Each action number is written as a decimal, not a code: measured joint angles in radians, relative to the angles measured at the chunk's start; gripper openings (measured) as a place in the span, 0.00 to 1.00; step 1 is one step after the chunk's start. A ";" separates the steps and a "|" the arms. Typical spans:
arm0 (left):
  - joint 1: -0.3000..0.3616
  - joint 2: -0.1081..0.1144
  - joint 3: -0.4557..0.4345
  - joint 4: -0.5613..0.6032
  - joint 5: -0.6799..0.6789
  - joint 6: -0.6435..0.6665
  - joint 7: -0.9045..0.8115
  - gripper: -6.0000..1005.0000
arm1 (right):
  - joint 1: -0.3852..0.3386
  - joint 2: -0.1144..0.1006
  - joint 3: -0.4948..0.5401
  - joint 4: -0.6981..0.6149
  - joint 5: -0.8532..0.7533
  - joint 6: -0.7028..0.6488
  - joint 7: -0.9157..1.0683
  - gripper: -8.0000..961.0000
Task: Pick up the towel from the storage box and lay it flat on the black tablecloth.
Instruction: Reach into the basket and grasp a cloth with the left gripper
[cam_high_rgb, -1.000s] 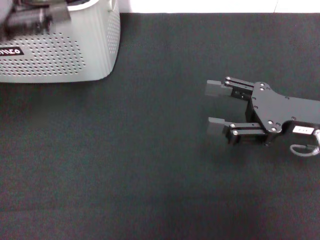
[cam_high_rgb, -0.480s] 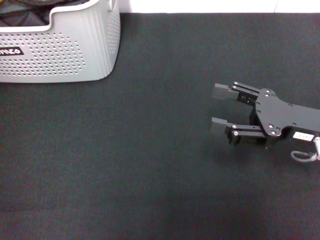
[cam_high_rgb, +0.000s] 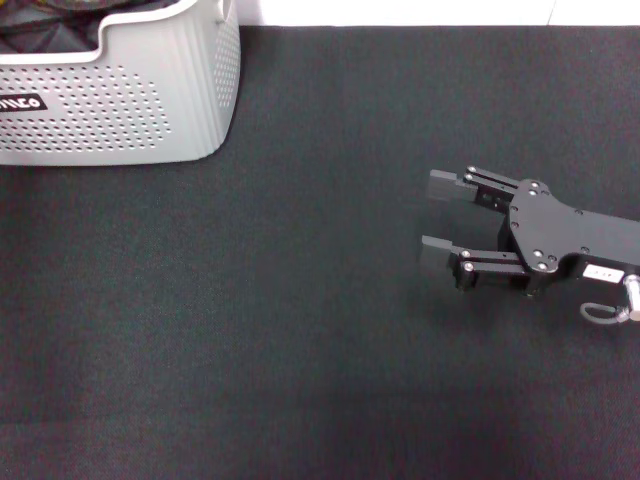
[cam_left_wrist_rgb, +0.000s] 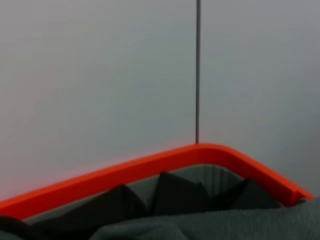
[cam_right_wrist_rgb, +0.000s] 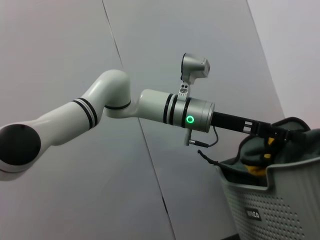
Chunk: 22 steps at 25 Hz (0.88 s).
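The light grey storage box (cam_high_rgb: 120, 110) stands at the far left of the black tablecloth (cam_high_rgb: 300, 300), and dark cloth fills it. In the right wrist view the towel (cam_right_wrist_rgb: 252, 157) is bunched up in the storage box (cam_right_wrist_rgb: 280, 210), grey face outward with an orange-yellow patch showing. My left gripper (cam_right_wrist_rgb: 279, 134) reaches over the box's rim, right at the top of the bunched towel. The head view does not show it. My right gripper (cam_high_rgb: 428, 215) lies low over the tablecloth at the right, open and empty.
A pale floor strip (cam_high_rgb: 400, 10) runs past the tablecloth's far edge. The left wrist view looks at a curved rim (cam_left_wrist_rgb: 150, 162) with dark and grey cloth folds (cam_left_wrist_rgb: 200, 220) below it and a plain wall behind.
The blurred left arm seen over the box's far corner a second ago has left the head view. My right gripper has shifted slightly right and nearer, still open.
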 joint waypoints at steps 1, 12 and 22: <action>-0.004 0.001 0.002 -0.006 0.007 -0.003 -0.004 0.81 | -0.002 0.000 0.000 0.000 0.001 0.002 0.000 0.91; -0.013 0.019 0.002 -0.047 0.033 -0.018 -0.029 0.77 | -0.010 0.009 0.000 -0.001 0.000 0.023 -0.009 0.91; -0.014 0.027 0.002 -0.063 0.023 -0.013 -0.027 0.45 | -0.020 0.015 0.000 0.000 -0.001 0.028 -0.015 0.91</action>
